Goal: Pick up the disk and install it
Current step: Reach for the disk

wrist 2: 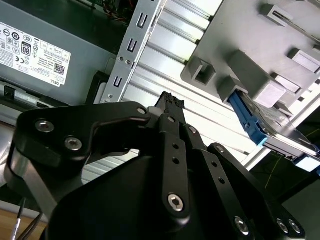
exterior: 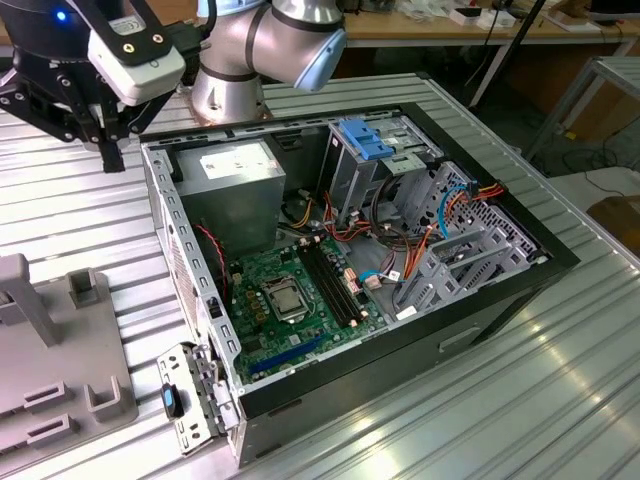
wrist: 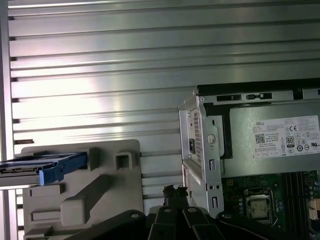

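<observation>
The disk (wrist 2: 278, 131), a grey drive in a bright blue carrier, lies in a slot of the grey fixture (wrist 2: 235, 30); in the first wrist view the disk (wrist: 35, 167) sticks out of the fixture (wrist: 100, 190) sideways. My gripper (exterior: 110, 158) hangs over the ribbed metal table beside the rear corner of the open computer case (exterior: 500, 300), apart from the disk. Its black fingertips (wrist 2: 170, 101) meet at one point, shut, with nothing between them. In the first wrist view the gripper (wrist: 175, 190) sits between the fixture and the case wall (wrist: 200, 145).
Inside the case are a green motherboard (exterior: 290, 300), a grey power supply (exterior: 235, 175), a light-blue ribbed bracket (exterior: 365, 138) on the drive cage and orange cables (exterior: 440, 225). A small blue clip (exterior: 170, 400) sits on the case's near corner. The fixture (exterior: 60, 350) stands at the exterior view's left.
</observation>
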Action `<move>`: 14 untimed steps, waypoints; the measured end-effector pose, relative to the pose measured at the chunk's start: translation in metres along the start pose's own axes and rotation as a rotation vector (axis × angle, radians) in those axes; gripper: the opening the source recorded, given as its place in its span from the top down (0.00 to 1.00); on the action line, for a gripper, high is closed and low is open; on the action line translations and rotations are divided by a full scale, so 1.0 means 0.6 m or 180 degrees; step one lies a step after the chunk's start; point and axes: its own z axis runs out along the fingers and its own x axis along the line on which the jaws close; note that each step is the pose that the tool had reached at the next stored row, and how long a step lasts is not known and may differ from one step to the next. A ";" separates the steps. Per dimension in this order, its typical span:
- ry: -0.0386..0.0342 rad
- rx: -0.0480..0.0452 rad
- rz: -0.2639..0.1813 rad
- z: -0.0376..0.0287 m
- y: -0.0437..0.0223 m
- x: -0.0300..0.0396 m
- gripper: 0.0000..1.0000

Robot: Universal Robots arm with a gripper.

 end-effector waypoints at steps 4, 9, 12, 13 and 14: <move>0.0000 0.0000 0.0000 0.000 -0.001 0.011 0.89; 0.0000 0.0000 0.0000 -0.001 -0.003 0.026 0.89; 0.0000 0.0000 0.0000 -0.001 -0.003 0.033 0.89; 0.0000 0.0000 0.0000 -0.001 -0.004 0.037 0.89; 0.0000 0.0000 0.0000 -0.001 -0.004 0.039 0.89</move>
